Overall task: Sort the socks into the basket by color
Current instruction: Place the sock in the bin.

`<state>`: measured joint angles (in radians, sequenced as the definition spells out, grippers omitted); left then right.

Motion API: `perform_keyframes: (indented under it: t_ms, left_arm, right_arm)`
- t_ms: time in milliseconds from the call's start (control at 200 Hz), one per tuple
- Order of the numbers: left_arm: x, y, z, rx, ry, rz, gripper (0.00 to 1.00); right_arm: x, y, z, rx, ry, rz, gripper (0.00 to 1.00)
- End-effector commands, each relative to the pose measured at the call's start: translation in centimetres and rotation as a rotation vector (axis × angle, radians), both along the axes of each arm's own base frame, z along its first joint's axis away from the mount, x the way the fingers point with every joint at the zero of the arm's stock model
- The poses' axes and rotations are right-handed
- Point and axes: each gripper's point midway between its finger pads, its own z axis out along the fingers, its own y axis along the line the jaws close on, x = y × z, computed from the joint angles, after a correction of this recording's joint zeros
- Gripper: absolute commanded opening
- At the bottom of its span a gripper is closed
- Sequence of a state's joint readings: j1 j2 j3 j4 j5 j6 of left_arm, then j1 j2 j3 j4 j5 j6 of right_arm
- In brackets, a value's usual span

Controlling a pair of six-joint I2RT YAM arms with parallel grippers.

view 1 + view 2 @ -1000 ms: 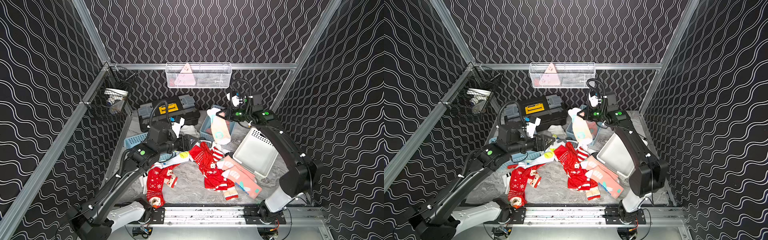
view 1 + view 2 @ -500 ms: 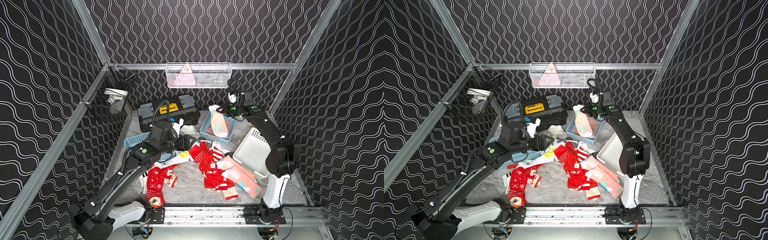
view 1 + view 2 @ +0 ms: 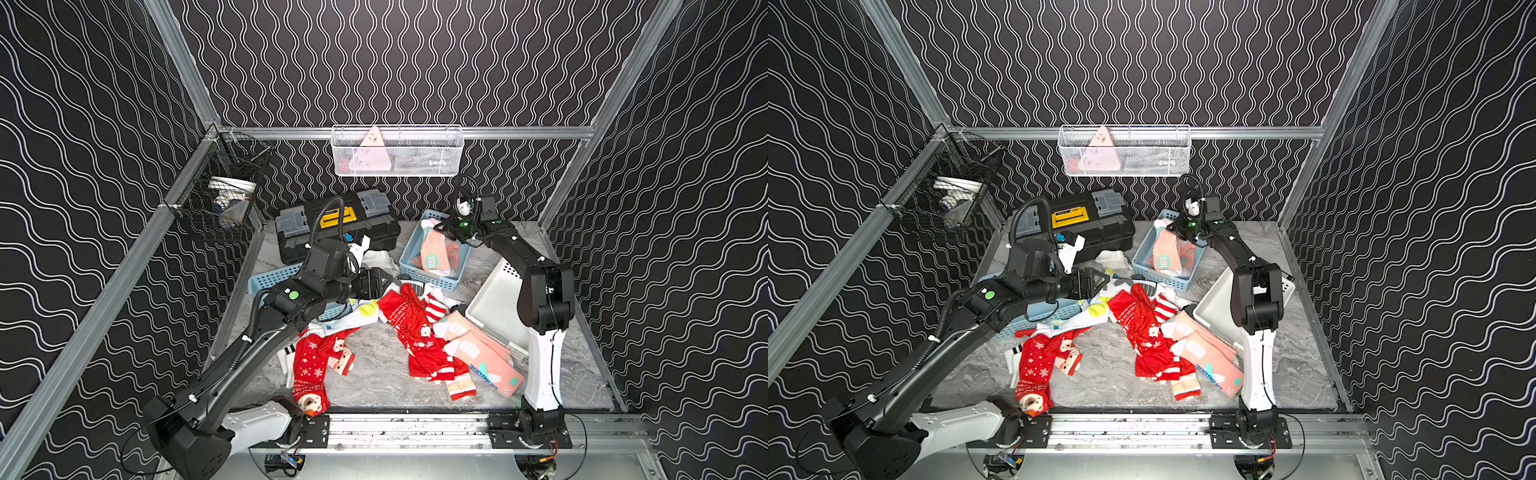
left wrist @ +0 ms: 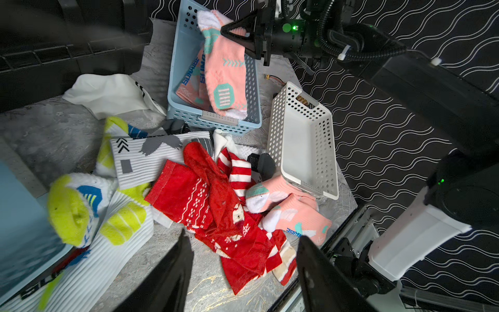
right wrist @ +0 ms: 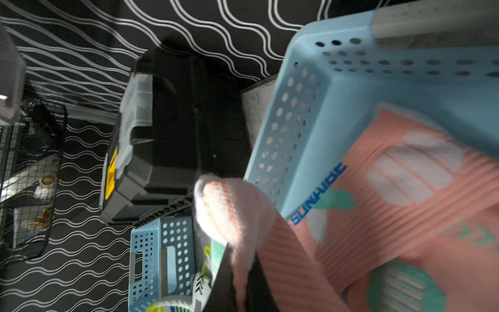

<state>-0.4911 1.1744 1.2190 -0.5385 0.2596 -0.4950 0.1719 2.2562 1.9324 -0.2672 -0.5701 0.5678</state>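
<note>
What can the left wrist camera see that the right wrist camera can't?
Only the left wrist view shows the white basket, the red socks and the open left claw. Only the right wrist view shows the black wire basket on the wall. Both show the blue basket and the pink sock pinched by the shut right claw.
</note>
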Motion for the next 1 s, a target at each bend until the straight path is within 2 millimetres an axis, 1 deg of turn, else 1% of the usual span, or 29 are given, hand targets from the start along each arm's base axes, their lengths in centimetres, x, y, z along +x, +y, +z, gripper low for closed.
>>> perform_keyframes:
  t_ms: [0,10,25,100,290,315,345,375,420,475,560,676,701,716,746,761,791,996]
  left_arm:
    - [0.2,0.0,0.3,0.012,-0.015,-0.012,0.66]
    - [0.2,0.0,0.3,0.011,-0.015,-0.012,0.65]
    - [0.3,-0.1,0.3,0.012,-0.015,-0.012,0.65]
    - [0.4,0.0,0.3,0.015,-0.014,-0.008,0.65]
    - [0.5,0.3,0.1,0.020,-0.012,0.007,0.65]
    - [0.5,0.3,-0.1,0.021,-0.008,0.009,0.65]
    - [0.5,0.3,-0.2,0.020,-0.007,0.012,0.65]
    - [0.5,0.3,-0.2,0.020,-0.005,0.014,0.65]
    - [0.6,0.3,-0.3,0.019,-0.005,0.018,0.65]
    - [0.6,0.3,-0.3,0.017,-0.003,0.020,0.65]
    - [0.6,0.4,-0.3,0.019,-0.002,0.025,0.65]
    - [0.6,0.5,-0.7,0.022,0.009,0.030,0.66]
    - [0.5,0.5,-0.7,0.020,0.010,0.032,0.66]
    - [0.5,0.6,-0.7,0.020,0.011,0.033,0.66]
    - [0.5,0.6,-0.7,0.018,0.012,0.034,0.66]
    - [0.5,0.6,-0.8,0.018,0.014,0.035,0.66]
    - [0.5,0.6,-0.9,0.019,0.017,0.037,0.66]
    - [0.5,0.7,-1.5,0.028,0.031,0.042,0.66]
  right_arm:
    - [1.8,-0.5,-0.3,0.011,-0.024,-0.021,0.00]
    - [2.0,-0.6,-0.3,0.009,-0.026,-0.023,0.00]
    - [2.0,-0.6,-0.8,0.004,-0.015,-0.024,0.00]
    - [2.5,-0.7,-2.2,-0.017,0.006,-0.026,0.00]
    - [2.8,-1.2,-4.5,-0.056,0.039,-0.037,0.00]
    - [2.8,-1.3,-4.6,-0.065,0.040,-0.040,0.02]
    - [2.8,-1.4,-4.9,-0.076,0.045,-0.044,0.05]
    - [2.7,-1.5,-5.1,-0.087,0.048,-0.046,0.11]
    - [2.7,-1.6,-5.2,-0.105,0.051,-0.047,0.23]
    - [2.5,-1.8,-5.4,-0.135,0.053,-0.051,0.32]
    - [2.3,-2.1,-5.5,-0.182,0.054,-0.060,0.53]
    - [2.0,-2.7,-4.9,-0.252,0.049,-0.075,0.75]
    - [1.9,-2.9,-4.8,-0.266,0.048,-0.078,0.78]
    - [1.9,-3.1,-4.7,-0.276,0.047,-0.083,0.82]
    - [1.8,-3.3,-4.6,-0.292,0.047,-0.089,0.86]
    - [1.7,-3.5,-4.4,-0.301,0.045,-0.094,0.94]
    - [1.6,-3.7,-4.2,-0.318,0.043,-0.102,0.99]
    - [0.7,-4.9,-2.8,-0.397,0.038,-0.134,1.00]
